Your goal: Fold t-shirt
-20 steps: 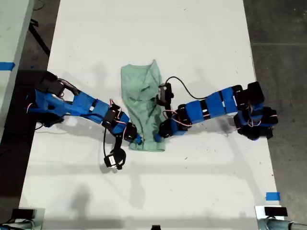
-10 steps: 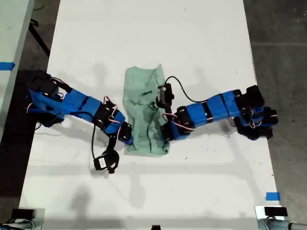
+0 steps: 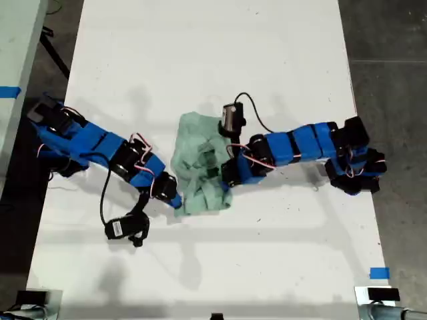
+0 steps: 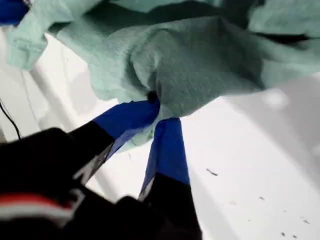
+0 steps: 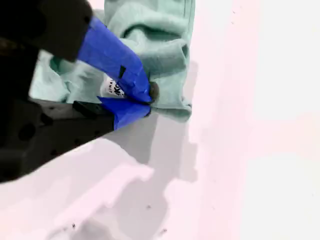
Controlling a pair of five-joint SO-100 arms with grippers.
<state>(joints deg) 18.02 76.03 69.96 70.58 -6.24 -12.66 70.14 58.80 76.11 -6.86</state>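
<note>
My first gripper (image 4: 159, 111) has its jaws pinched tight on the t-shirt (image 3: 200, 167), and my second gripper (image 5: 146, 100) is clamped on another edge of it. The shirt sags bunched between them on the desk (image 3: 213, 53). It looks soft, light and floppy, so hems and corners are the best holds.

t-shirt (image 3: 200, 167): matt heathered cloth | table (image 3: 200, 53): smooth white

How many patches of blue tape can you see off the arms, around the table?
2. One blue tape patch lies at the exterior view's left edge, on the grey surface beside the white table. The other sits near the table's lower right corner in that view. More may lie out of frame.
</note>
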